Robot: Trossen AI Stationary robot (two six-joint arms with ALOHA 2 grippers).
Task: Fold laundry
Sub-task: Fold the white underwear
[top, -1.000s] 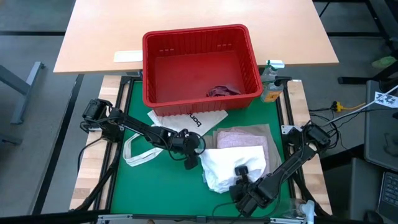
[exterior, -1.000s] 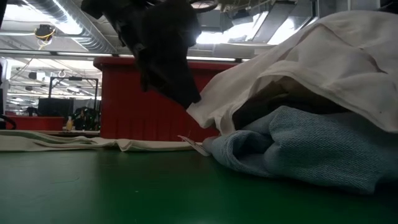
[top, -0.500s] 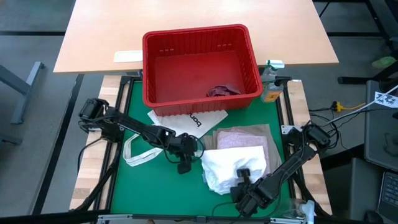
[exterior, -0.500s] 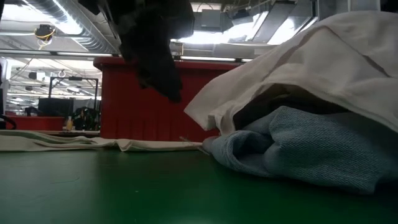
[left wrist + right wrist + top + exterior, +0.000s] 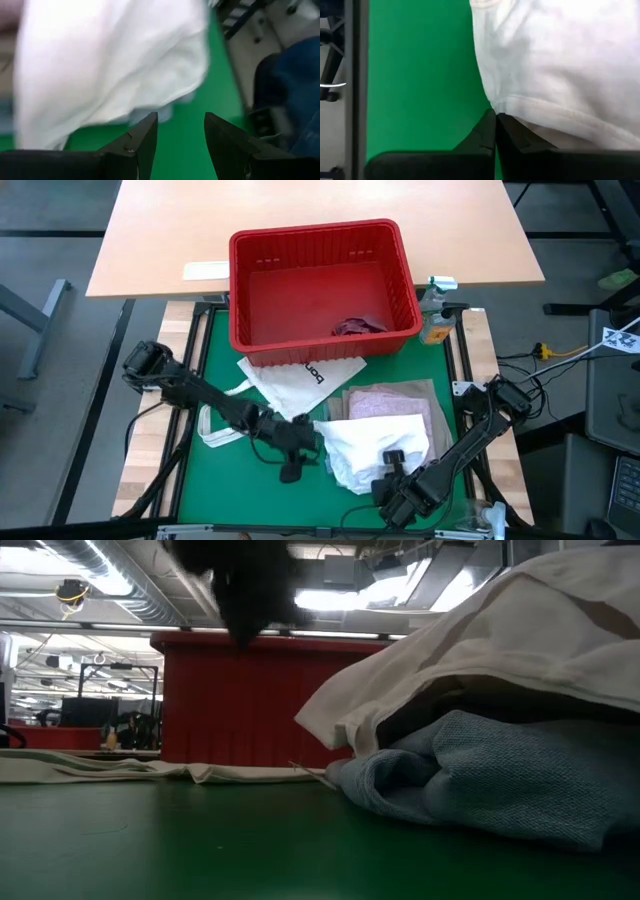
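Green matting lies bare along the table (image 5: pixel 190 470) near edge and its left side. At the near right, the right claw (image 5: pixel 495 117) is pressed together on the hem of the white piece (image 5: pixel 375 442), which tops the light blue garment (image 5: pixel 500 775). Just left of that pile, the left claw (image 5: pixel 180 132) hangs spread over bare mat, its arm stretched diagonally from the left edge. Farther back lie the pink garment (image 5: pixel 385 400), the tote bag (image 5: pixel 300 375) and the red basket (image 5: pixel 325 280).
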